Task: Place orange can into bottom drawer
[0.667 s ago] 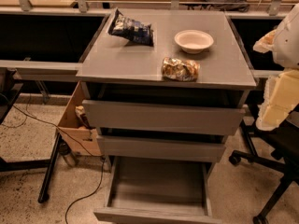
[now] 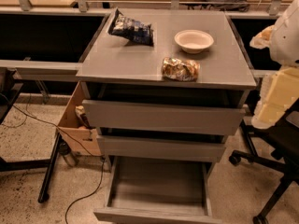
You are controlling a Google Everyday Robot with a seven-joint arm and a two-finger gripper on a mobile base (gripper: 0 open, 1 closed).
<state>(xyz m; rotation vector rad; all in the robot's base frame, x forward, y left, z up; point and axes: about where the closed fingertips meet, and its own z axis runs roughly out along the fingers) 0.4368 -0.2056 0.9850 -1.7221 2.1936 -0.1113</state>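
The robot's gripper (image 2: 273, 101), a cream-coloured block below the white arm (image 2: 287, 31), hung at the right edge of the scene, just beside the right side of the grey table (image 2: 121, 62) and level with its upper drawers. It was spread wide open, and it was touching none of the things on the table.

The orange can (image 2: 180, 69) lay on its side on the table, right of centre and close to the front edge, well apart from the gripper. Behind it and slightly to the right sat a white bowl (image 2: 194, 41), upright. A dark blue chip bag (image 2: 131, 30) lay crumpled towards the back left corner.

Beneath the table, the top drawer (image 2: 163, 118) and the middle drawer (image 2: 161, 148) stood a little ajar, each with a dark gap above its front. The bottom drawer (image 2: 159, 185) was pulled far out towards the camera, its grey floor showing.

A cardboard box (image 2: 77, 125) leaned against the left side of the drawers. A black cable (image 2: 86, 192) trailed across the speckled floor (image 2: 28, 143), and a black office chair (image 2: 275, 167) stood to the right, below the gripper.
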